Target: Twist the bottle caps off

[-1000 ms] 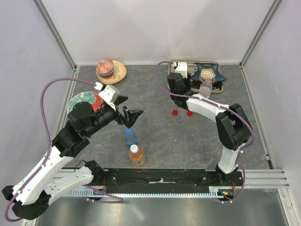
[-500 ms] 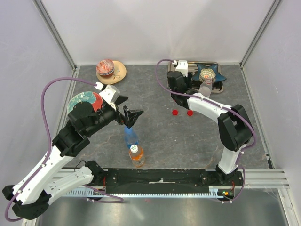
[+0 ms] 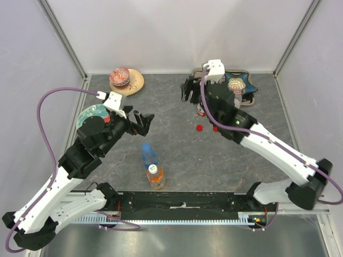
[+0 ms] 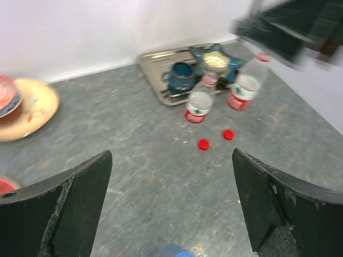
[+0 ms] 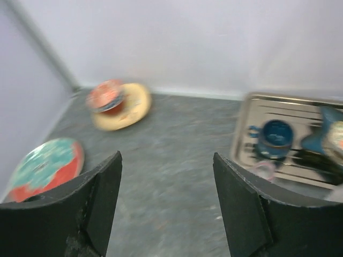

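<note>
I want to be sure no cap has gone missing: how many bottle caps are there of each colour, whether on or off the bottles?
Red bottle caps: 2
Blue bottle cap: 1
White bottle cap: 1
Total: 4

Bare desk (image 3: 171,107) runs open through the centre out to 12 o'clock, between the left claw (image 4: 171,155) and the right claw (image 5: 167,158). In the way stand the blue bottle (image 3: 149,154) and orange bottle (image 3: 155,176) at 7 o'clock, two red caps (image 3: 199,128) just off centre at 3 o'clock, and two clear bottles (image 4: 199,104) before the tray (image 4: 161,52) at 1 o'clock. A yellow plate (image 3: 136,80) blocks 11 o'clock, a teal plate (image 3: 88,113) 9 o'clock.
</note>
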`<state>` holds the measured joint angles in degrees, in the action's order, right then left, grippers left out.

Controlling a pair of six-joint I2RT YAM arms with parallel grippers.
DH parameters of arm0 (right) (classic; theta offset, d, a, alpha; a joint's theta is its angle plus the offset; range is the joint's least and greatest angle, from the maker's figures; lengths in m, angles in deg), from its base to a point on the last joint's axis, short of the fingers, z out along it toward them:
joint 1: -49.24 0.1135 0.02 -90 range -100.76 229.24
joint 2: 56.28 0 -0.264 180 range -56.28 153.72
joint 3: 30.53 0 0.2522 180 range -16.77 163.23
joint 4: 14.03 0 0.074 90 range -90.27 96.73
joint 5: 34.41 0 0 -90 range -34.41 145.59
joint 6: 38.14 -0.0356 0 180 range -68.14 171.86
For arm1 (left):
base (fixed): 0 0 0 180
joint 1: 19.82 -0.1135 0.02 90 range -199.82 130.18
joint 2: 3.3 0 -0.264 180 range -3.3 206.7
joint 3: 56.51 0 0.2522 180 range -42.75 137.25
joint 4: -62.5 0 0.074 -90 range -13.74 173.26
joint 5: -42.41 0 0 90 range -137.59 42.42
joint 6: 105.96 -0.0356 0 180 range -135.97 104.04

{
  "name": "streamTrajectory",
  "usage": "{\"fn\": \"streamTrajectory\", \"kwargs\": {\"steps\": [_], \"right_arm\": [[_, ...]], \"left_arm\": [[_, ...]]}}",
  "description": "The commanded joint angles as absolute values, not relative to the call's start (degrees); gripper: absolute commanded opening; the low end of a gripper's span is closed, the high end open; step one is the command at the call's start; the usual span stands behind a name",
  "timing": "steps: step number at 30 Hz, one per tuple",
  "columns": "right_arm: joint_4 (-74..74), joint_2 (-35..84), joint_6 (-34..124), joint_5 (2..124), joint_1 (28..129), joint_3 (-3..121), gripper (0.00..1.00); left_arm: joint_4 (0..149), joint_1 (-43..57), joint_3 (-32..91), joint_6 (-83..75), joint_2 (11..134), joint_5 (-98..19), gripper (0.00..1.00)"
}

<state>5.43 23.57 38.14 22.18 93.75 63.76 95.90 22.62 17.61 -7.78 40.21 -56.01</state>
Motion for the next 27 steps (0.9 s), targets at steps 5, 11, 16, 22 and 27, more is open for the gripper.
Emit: {"fn": "streamTrajectory", "kwargs": {"steps": [5, 11, 16, 22, 27], "right_arm": [[10.45, 13.16, 35.51, 45.12, 104.16, 52.49, 0.75], [12.74, 8.59, 34.20, 45.75, 114.80, 50.21, 0.81], [17.75, 8.06, 34.36, 45.84, 122.62, 51.70, 0.89], [19.07, 9.98, 34.89, 43.03, 131.67, 51.26, 0.89], [17.76, 15.52, 35.25, 33.11, 137.92, 51.35, 0.89]], "left_arm": [[107.89, 8.25, 23.17, 4.68, 47.41, -69.66, 0.99], [110.19, -0.13, 20.27, 12.33, 47.77, -62.89, 1.00], [110.01, -0.30, 19.13, 13.74, 46.54, -59.98, 0.99], [109.40, -0.30, 18.43, 14.00, 46.19, -57.52, 0.99], [108.87, -0.30, 16.41, 14.71, 45.66, -55.59, 0.99]]}}
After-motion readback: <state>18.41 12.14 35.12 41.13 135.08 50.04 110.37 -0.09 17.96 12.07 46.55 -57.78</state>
